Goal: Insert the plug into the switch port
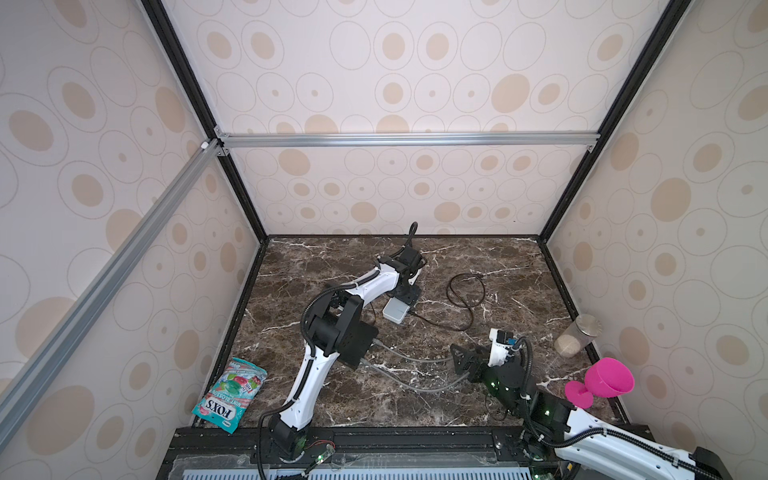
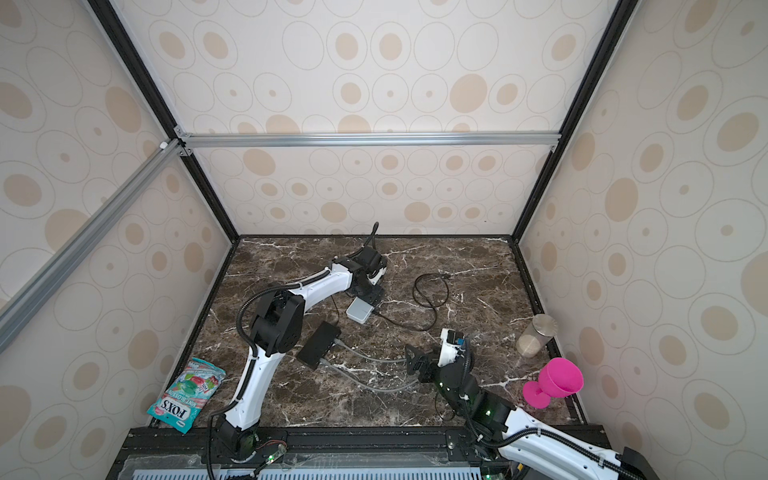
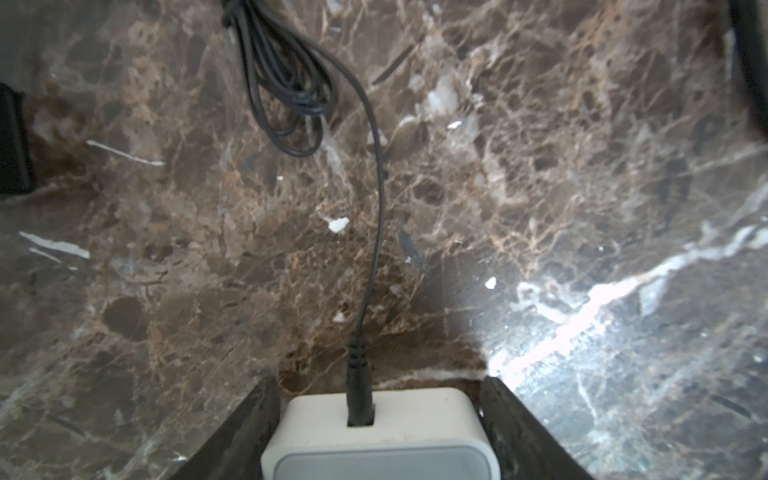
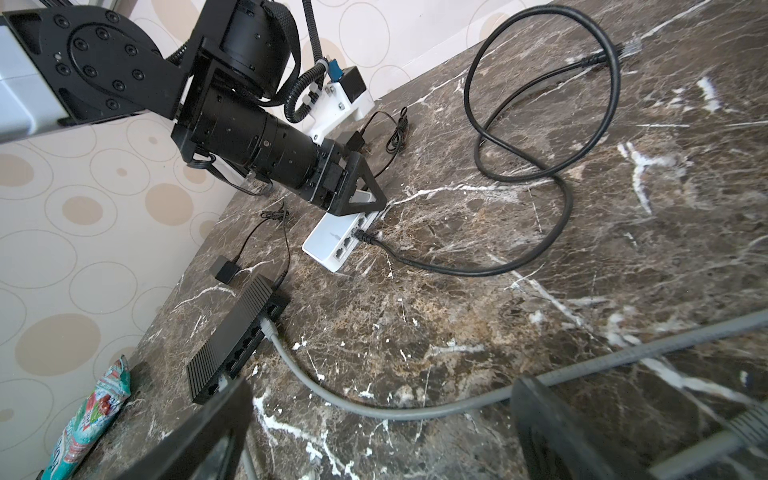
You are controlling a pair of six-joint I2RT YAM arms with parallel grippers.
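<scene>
Plug (image 4: pixel 626 49): free end of black cable (image 4: pixel 465 273), on the marble table (image 4: pixel 457 353), well apart from the white switch (image 4: pixel 328 243); small, light, rigid; cable springy; hold by the boot behind it.
Left gripper (image 3: pixel 378 382): jaws flank the switch and pinch it.
Right gripper (image 4: pixel 382 384): spread, empty.

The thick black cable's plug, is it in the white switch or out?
In: the right wrist view shows the plug seated in a port of the white switch.
</scene>
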